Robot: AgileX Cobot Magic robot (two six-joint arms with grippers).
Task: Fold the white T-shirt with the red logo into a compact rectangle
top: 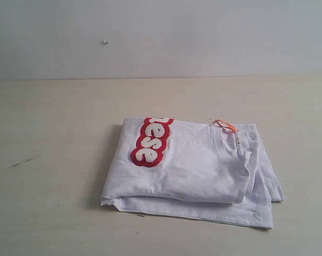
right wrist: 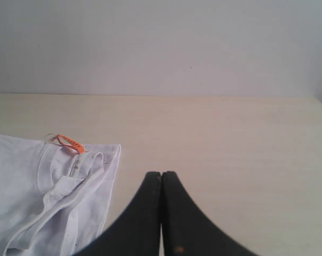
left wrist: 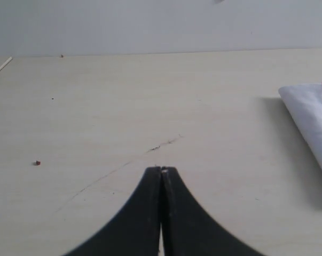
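Both grippers were shut with nothing between their jaws. The left gripper (left wrist: 161,172) hung over bare tabletop (top: 54,133), well apart from the shirt (top: 198,165). The right gripper (right wrist: 161,175) hung near the shirt's right side without touching it. The shirt lay folded into a layered rectangle, well clear of the tabletop's far edge. Its logo (top: 151,142) faced up near the fold's far left corner, and an orange tag (top: 225,125) showed toward the far right corner.

White T-shirt (top: 203,165), red logo (top: 151,141) with white letters, orange tag (top: 225,125), beige table (top: 54,160)
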